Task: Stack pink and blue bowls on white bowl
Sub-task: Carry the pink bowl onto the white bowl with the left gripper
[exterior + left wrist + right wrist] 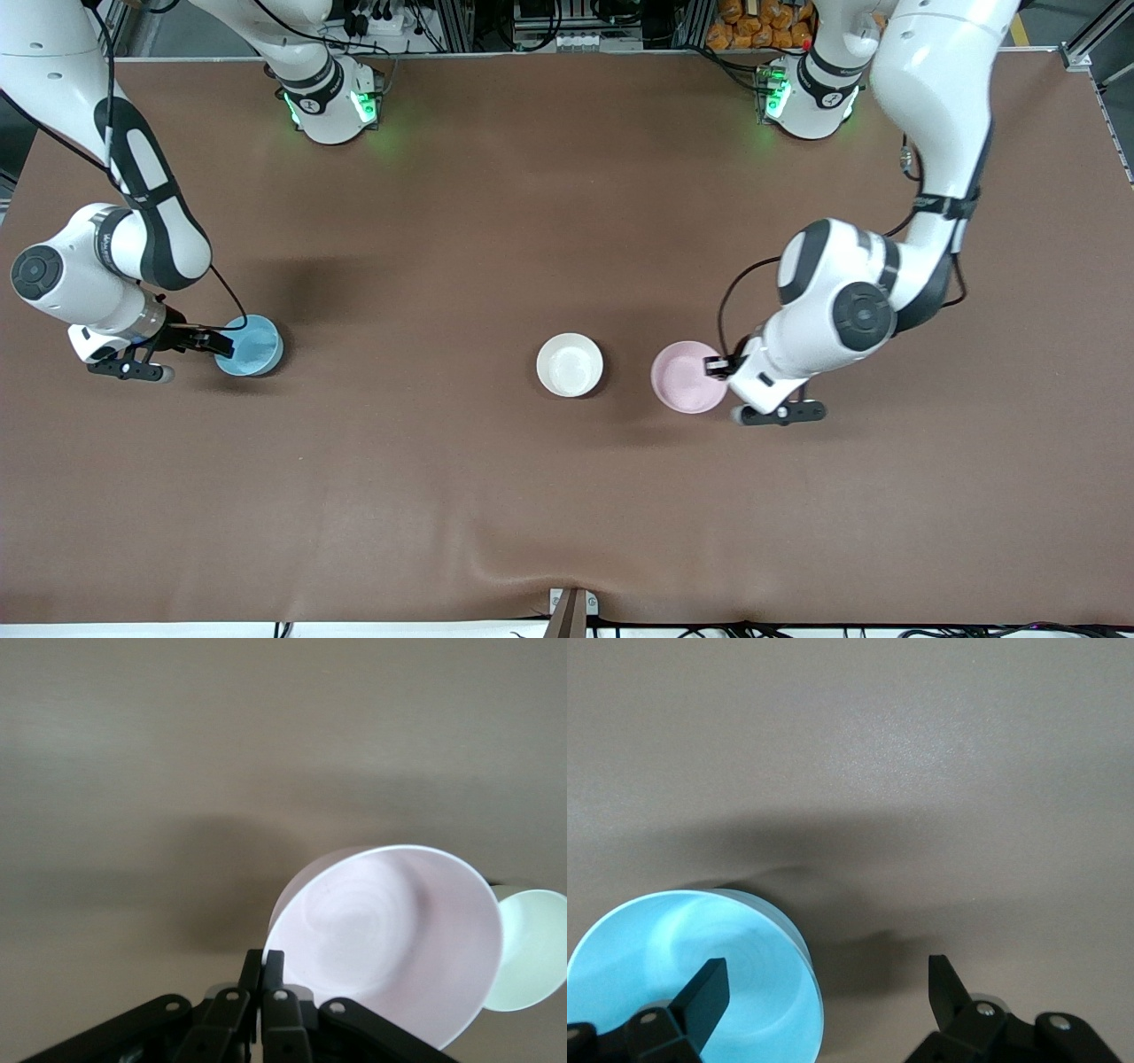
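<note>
A brown mat covers the table (496, 496) from edge to edge, matte and mostly smooth, with a shallow wrinkle near the edge closest to the front camera. Along the top of the front view the two arm bases stand with green lights glowing, and past them runs a strip of metal framing, cables and some orange packets (too small to make out further).

The white bowl (570, 364) sits upright near the middle of the table. Just beside it, toward the left arm's end, is the pink bowl (687, 377), tilted in the left wrist view, its mouth turned toward that camera. The left end effector (716, 365) is pinched tight on the pink bowl's rim, its fingers (263, 970) pressed together at the bowl's edge.

The blue bowl (252, 346) stands well apart from the other two, toward the right arm's end of the table. The right end effector (221, 341) is at this bowl with its fingers spread wide: one finger (707, 990) shows against the bowl's inside, the other (943, 985) outside over bare mat, and nothing is gripped.
</note>
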Motion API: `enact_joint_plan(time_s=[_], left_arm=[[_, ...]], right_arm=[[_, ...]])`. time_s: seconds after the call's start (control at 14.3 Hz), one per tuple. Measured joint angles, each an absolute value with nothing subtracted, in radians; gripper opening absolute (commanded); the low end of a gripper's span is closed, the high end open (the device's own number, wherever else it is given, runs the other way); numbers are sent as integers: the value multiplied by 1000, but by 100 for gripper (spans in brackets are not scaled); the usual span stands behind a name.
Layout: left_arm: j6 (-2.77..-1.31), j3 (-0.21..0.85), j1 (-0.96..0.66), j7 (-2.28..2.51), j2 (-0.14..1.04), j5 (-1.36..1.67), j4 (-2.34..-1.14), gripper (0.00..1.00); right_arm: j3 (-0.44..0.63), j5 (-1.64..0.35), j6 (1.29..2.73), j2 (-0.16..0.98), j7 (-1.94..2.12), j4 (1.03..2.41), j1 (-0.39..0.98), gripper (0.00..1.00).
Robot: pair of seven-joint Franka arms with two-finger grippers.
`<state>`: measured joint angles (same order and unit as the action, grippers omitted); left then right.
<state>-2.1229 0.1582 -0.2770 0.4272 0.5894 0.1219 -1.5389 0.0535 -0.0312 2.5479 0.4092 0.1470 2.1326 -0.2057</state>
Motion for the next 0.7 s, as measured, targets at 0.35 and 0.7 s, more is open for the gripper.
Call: enact_joint_plan(time_s=[0.35,0.7], left_arm=[[-2128,158,-418,644,673,122,-1437,0],[-2217,158,-486,718,727,122,-1412,0]], right_arm=[[54,-31,2549,409,147,2138,-206,100],[56,-31,2549,410,147,2146,-206,100]])
